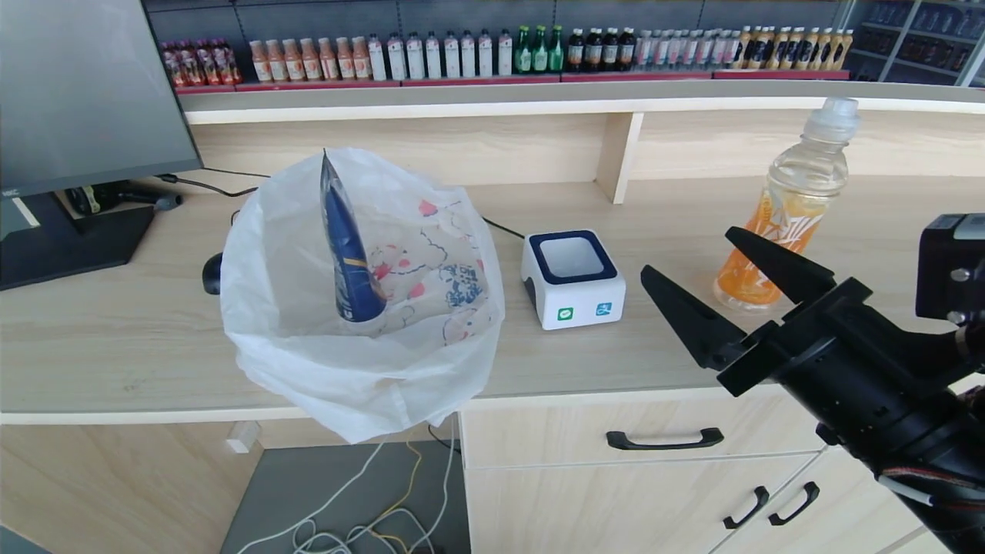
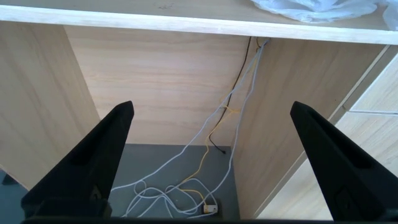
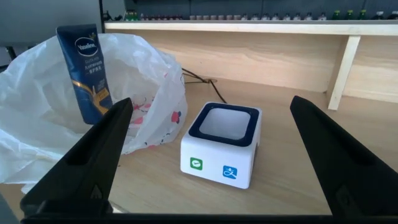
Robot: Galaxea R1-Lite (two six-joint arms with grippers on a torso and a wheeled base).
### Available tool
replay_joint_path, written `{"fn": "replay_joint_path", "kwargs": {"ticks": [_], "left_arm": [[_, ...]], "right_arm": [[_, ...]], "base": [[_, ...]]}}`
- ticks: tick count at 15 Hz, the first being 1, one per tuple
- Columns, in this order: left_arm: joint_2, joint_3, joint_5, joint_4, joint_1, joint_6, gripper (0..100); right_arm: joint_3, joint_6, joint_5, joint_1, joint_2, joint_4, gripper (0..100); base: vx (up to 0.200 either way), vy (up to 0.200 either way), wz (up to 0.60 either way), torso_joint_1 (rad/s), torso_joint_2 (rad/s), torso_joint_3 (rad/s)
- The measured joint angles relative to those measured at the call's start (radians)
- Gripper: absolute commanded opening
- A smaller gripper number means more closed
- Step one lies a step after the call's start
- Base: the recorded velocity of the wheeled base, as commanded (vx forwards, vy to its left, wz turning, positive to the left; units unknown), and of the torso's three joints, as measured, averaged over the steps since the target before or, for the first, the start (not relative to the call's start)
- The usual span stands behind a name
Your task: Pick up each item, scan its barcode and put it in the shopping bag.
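while the right gripper (image 1: 687,250) is hanging wide open, the bottle (image 1: 796,208) is standing upright just beside it at 2 o'clock, making this the nearer arm.

A pale wooden counter (image 1: 115,338) carries a white bag (image 1: 323,369) slumped over its front edge. A scanner (image 1: 573,278) sits just right of the bag, mid-counter, its cable (image 1: 504,227) running toward the back. A bottle (image 1: 785,211) stands upright toward the right end, and a monitor base (image 1: 69,238) occupies the left back corner.
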Motion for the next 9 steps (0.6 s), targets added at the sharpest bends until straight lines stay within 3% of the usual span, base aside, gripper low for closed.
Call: {"fn": "replay_joint_path", "kwargs": {"ticks": [9], "left_arm": [[0.000,0.000,0.000,-0.001,0.002,-0.004,100]], "right_arm": [[-0.006,0.000,0.000,-0.004,0.007,-0.001,100]], "base": [[0.000,0.000,0.00,0.000,0.00,0.000]]}}
